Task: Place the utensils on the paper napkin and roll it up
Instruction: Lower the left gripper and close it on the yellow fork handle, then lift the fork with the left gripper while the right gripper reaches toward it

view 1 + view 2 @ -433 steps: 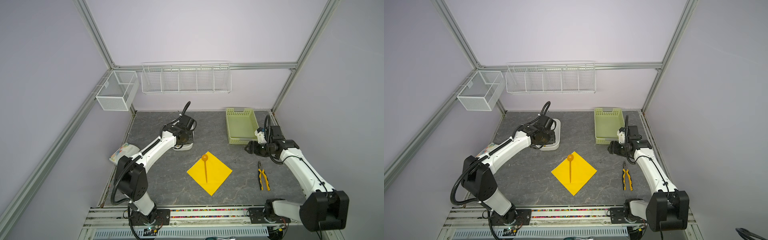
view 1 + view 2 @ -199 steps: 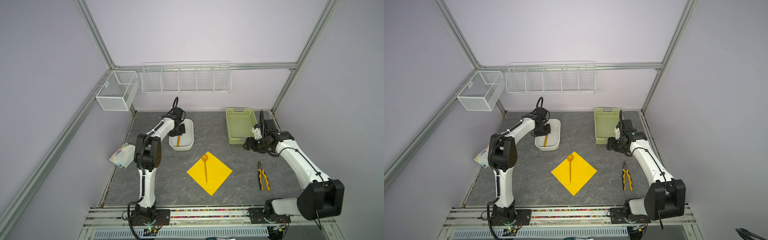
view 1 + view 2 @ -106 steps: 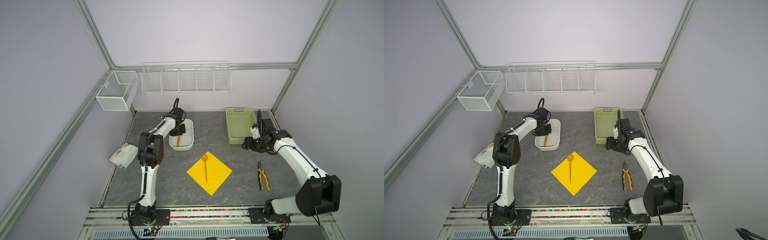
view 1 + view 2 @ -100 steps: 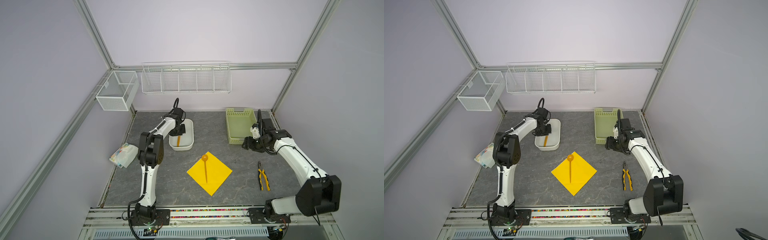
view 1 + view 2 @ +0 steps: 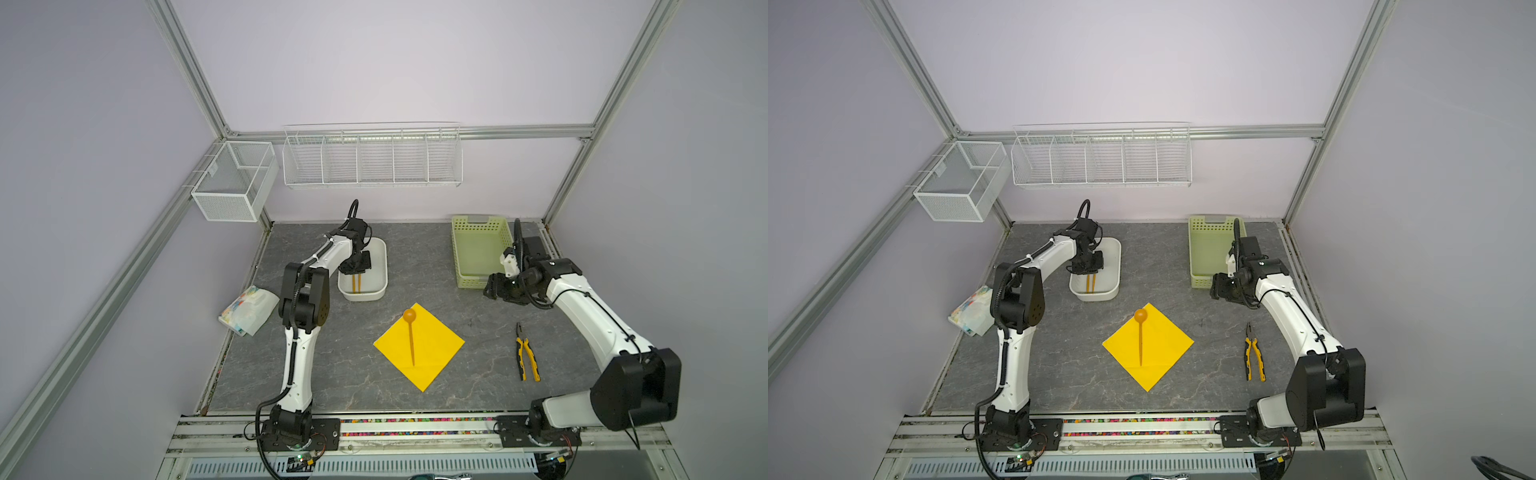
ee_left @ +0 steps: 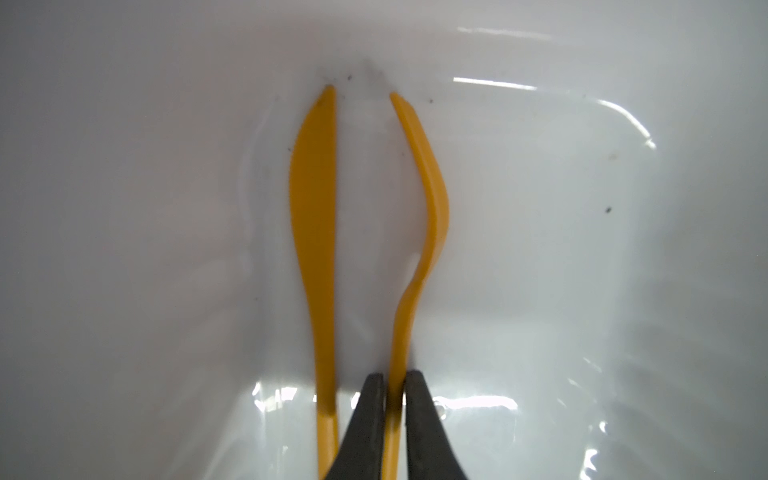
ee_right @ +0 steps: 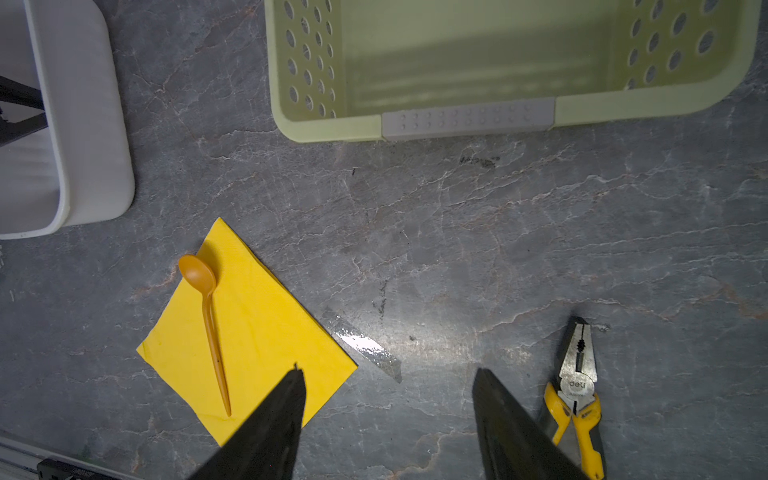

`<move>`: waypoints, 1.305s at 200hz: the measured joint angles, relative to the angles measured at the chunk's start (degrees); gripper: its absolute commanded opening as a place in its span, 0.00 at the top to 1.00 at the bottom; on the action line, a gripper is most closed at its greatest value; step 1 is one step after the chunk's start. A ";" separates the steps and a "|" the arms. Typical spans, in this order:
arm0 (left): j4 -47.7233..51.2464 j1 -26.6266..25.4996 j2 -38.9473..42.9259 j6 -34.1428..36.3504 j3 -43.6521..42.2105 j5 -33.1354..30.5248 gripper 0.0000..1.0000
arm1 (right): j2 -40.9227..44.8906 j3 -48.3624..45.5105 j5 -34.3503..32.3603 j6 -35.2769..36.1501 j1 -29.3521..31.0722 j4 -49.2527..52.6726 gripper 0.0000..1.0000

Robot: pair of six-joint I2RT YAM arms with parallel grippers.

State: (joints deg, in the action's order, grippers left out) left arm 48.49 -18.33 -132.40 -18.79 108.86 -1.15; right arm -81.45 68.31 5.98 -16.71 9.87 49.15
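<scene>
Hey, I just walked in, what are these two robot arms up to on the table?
The left tool is shut on a curved orange utensil inside the white tub, with an orange knife lying beside it. An orange spoon already lies on the yellow napkin. The right tool hangs open near the green basket, holding nothing, and the pliers lie untouched.

Bench (image 5: 332, 365): dark grey slab, stone-veined. White tub (image 5: 385, 266) sits toward the back left. Green basket (image 5: 458, 249) in the back right corner. Paper napkin (image 5: 436, 349) flat near centre, one corner toward the front edge. Pliers (image 5: 527, 357) near the right edge, well apart from the napkin. White packet (image 5: 249, 309), colour-printed, overlaps the left edge.
</scene>
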 measured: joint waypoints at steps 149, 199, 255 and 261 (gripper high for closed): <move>-2.58 0.00 0.57 0.90 -1.88 -0.07 0.98 | 1.77 -0.02 -0.57 -0.24 0.90 1.03 0.33; -4.04 -0.11 4.44 1.16 -7.28 1.05 1.00 | 3.76 -0.02 -0.31 -1.64 1.77 1.16 0.33; -6.43 -2.51 15.76 2.40 -12.79 4.28 1.00 | 7.02 -0.31 4.00 -6.88 6.69 -1.97 0.36; -6.71 -2.93 17.46 2.62 -13.38 4.59 1.00 | 7.15 -0.31 4.39 -7.56 7.32 -2.64 0.36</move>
State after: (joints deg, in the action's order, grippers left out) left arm 41.78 -21.26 -114.93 -16.16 95.48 3.44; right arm -74.30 68.01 10.37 -24.27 17.19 46.50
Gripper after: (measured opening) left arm 0.049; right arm 0.646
